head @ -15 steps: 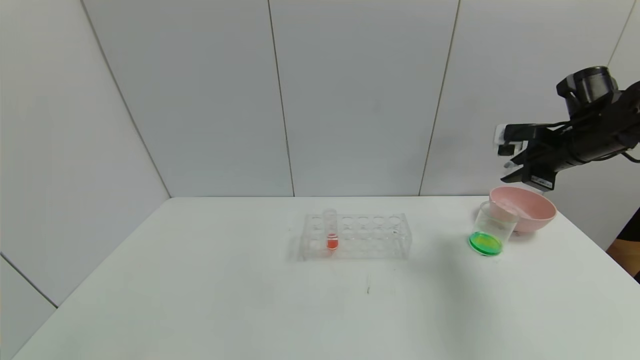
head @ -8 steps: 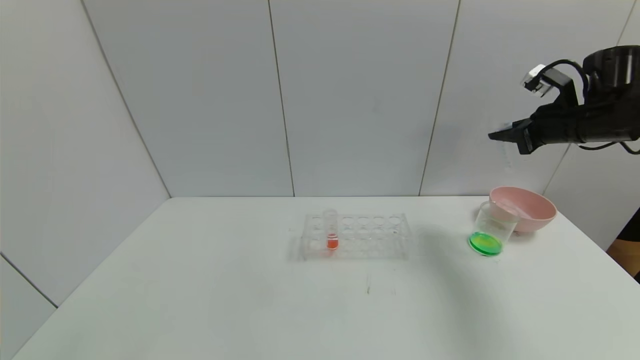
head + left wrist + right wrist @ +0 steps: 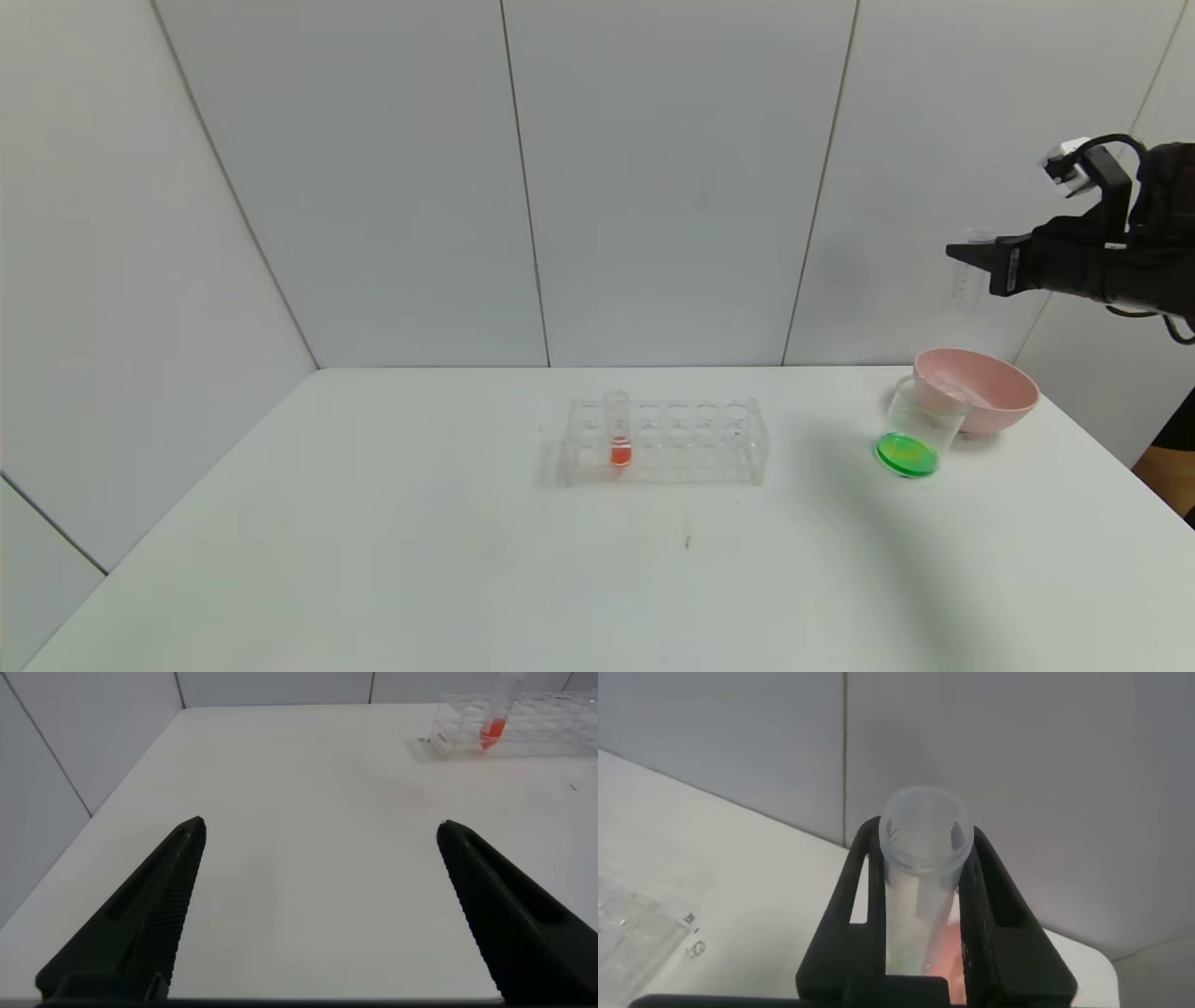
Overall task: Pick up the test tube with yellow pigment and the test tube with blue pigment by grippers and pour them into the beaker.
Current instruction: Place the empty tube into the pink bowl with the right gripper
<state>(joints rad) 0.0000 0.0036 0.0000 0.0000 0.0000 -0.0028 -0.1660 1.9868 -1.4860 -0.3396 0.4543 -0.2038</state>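
- One tube sits pinched between the fingers of our right gripper (image 3: pixel 971 254), raised high at the table's right end; the emptied test tube (image 3: pixel 924 873) is clamped across its upper body, open mouth up, and hangs roughly upright.
- Which pigment it carried we cannot tell: the glass looks clear, with only a faint trace low down.
- Well below the right gripper and a little inboard stands the beaker (image 3: pixel 920 427), a green pool in its bottom, which suggests to us that yellow and blue have both gone in.
- Almost directly beneath the right gripper, touching the beaker's far side, sits the pink bowl (image 3: pixel 999 378).
- Far to its left, the tube rack (image 3: pixel 665 441) holds only the red-tinted tube (image 3: pixel 618 439).
- Our left gripper (image 3: pixel 318 910) hovers low over the table's left end, fingers spread wide, nothing between them.
- Risks as we judge them: the slick glass could slip through the narrow fingers during a fast swing; descending off line could knock the light beaker over and spill the mix; residual drops could fall on the table.
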